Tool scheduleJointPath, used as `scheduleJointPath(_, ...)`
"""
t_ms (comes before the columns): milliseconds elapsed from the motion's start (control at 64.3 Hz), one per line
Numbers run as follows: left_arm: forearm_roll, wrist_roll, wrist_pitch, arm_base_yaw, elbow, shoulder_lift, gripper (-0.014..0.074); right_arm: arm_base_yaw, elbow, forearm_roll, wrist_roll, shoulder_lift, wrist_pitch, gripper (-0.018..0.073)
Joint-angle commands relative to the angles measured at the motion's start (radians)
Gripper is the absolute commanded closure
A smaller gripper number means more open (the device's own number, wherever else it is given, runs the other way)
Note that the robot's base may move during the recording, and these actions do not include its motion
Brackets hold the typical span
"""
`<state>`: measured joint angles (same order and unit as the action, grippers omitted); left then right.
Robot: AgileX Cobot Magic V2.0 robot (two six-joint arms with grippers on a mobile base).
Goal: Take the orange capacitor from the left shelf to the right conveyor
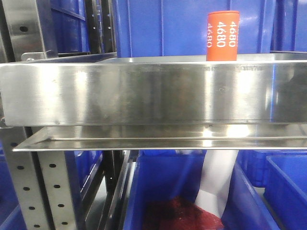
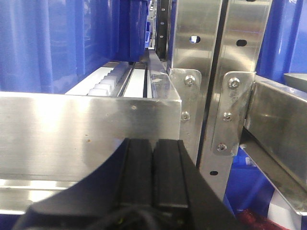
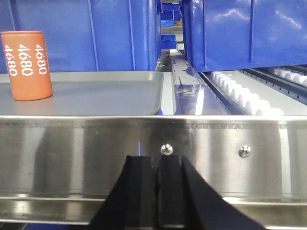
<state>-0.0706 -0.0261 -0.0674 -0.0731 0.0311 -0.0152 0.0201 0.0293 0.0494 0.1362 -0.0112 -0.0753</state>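
Your capacitor (image 1: 223, 36) stands upright on the grey tray (image 3: 96, 91) on the shelf (image 1: 144, 93), behind its shiny front lip, with blue bins (image 1: 168, 24) behind it. In the right wrist view it sits far left, well apart from the right hand (image 3: 156, 160), whose fingers are pressed together on nothing. Your left hand (image 2: 153, 143) is likewise closed and empty, facing the shelf front beside an upright (image 2: 196, 57).

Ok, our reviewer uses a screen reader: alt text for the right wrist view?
An orange capacitor marked 4680 stands upright on a grey tray at left, behind a steel shelf lip. The shut right hand sits in front of the lip; blue bins behind.
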Motion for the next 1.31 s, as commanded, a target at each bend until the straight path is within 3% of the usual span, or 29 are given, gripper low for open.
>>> scheduleJointPath(0,-0.003,0.002,0.084,0.002,-0.005,-0.010,0.0723,-0.005,-0.005,0.001,-0.002,-0.013,0.089,0.0505)
scheduleJointPath(607,-0.003,0.002,0.084,0.002,-0.005,-0.010,0.0723,-0.005,-0.005,0.001,-0.002,-0.013,0.094,0.0505)
scheduleJointPath(762,-0.003,0.002,0.084,0.002,-0.005,-0.010,0.0723,-0.005,-0.009,-0.005,0.009,-0.013,0.157,0.0505)
scheduleJointPath(949,-0.003,0.002,0.084,0.002,-0.005,-0.010,0.0723,-0.005,-0.215,-0.025,0.021,0.041,0.033,0.0498)
scheduleJointPath(1073,-0.003,0.002,0.084,0.002,-0.005,-0.010,0.0723,-0.002,-0.359,-0.025,0.021,0.172,-0.016,0.0370)
scheduleJointPath(1291,-0.003,0.002,0.084,0.002,-0.005,-0.010,0.0723,0.017,-0.505,-0.025,0.021,0.475,0.015,-0.0030)
